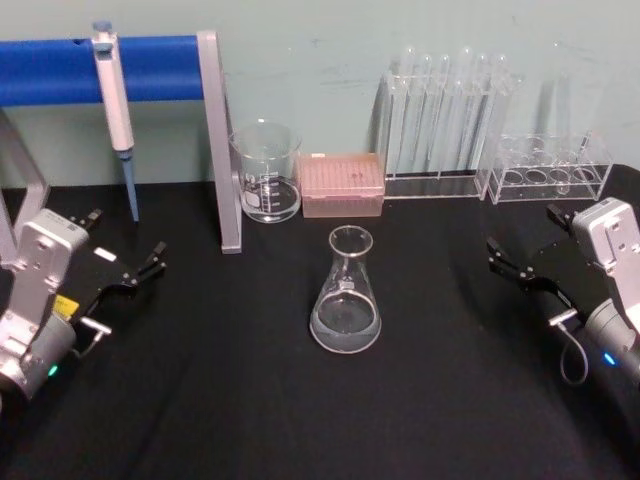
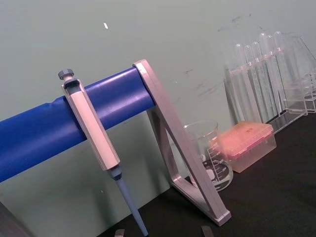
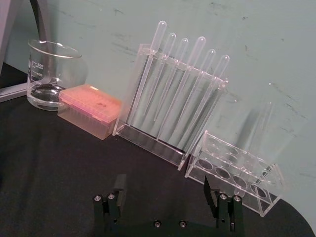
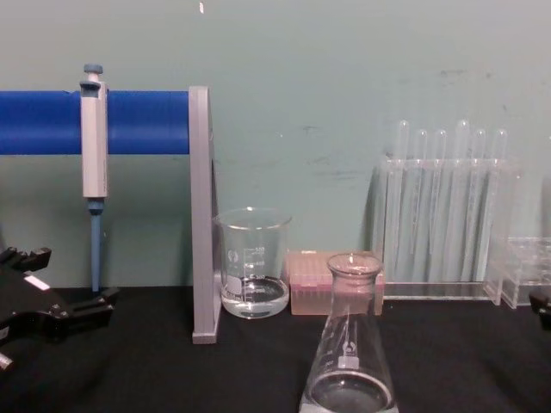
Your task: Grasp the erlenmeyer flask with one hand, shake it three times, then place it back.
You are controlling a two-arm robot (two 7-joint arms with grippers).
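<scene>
The erlenmeyer flask (image 1: pixel 346 295) stands upright on the black table (image 1: pixel 300 420). My left gripper (image 1: pixel 128 236) and right gripper (image 1: pixel 525 230) flank it, fingers spread, both well apart from it.

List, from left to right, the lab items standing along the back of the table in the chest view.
Pipette → grey stand post → glass beaker → pink tip box → test tube rack → second clear rack
</scene>
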